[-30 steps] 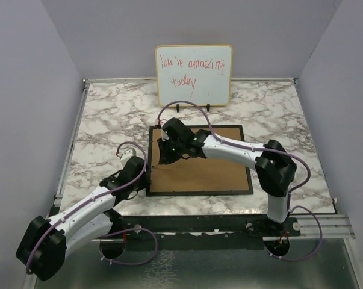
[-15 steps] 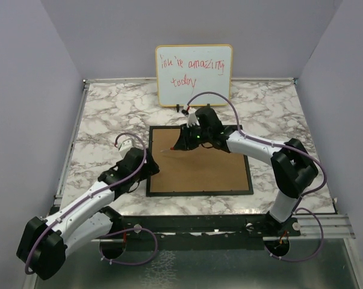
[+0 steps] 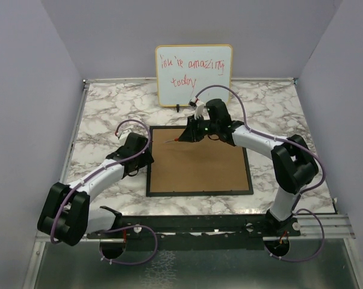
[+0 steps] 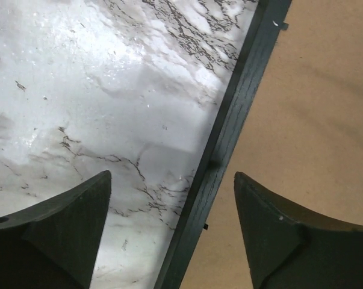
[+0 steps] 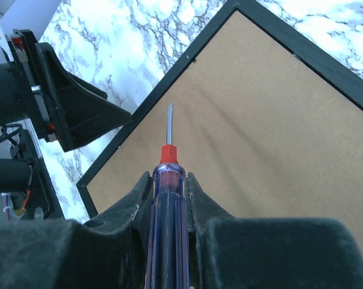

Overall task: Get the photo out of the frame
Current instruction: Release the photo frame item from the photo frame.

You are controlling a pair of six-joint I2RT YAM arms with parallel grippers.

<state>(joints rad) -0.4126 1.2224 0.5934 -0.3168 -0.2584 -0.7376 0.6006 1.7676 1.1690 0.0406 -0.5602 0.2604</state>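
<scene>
A white marble-patterned table (image 3: 103, 114) with grey veining is seen. The frame (image 3: 199, 171) is laid flat on it near the middle, its brown back turned up. A whiteboard (image 3: 194, 73) is stood upright on small black feet near the far edge, just behind the frame.

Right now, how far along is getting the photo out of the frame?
Done: the frame lies back-up and the right gripper grips a screwdriver. In hand: its tip hangs over the back panel; the left gripper is open over the rim. Left: panel still in, photo unseen.
</scene>
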